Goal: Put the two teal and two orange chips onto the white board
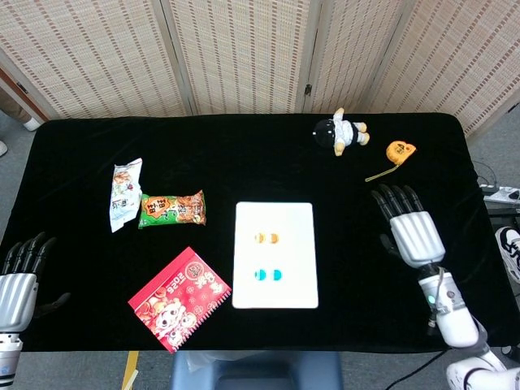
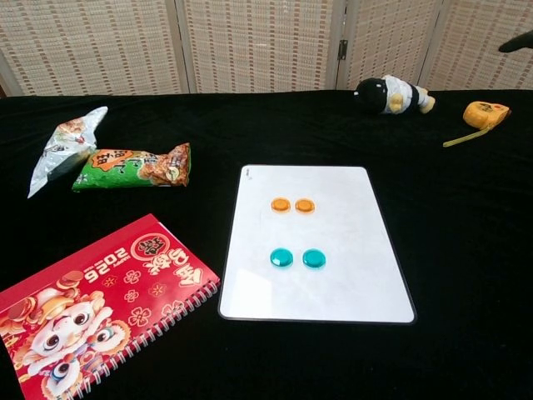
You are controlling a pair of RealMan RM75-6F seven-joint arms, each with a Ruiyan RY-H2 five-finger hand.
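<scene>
The white board (image 2: 350, 283) lies flat at the middle of the black table (image 1: 244, 146); on it sit two orange chips (image 2: 293, 204) side by side in the upper half and two teal chips (image 2: 297, 258) side by side below them — all four well inside its edges. My right hand (image 1: 410, 227) hangs over bare cloth to the board's right, fingers spread, holding nothing; my left hand (image 1: 18, 272) sits at the table's near left corner, also spread and empty. A red notebook (image 2: 96, 300) lies just beside the board's left edge; snack packets (image 2: 133, 167) — farther back left.
</scene>
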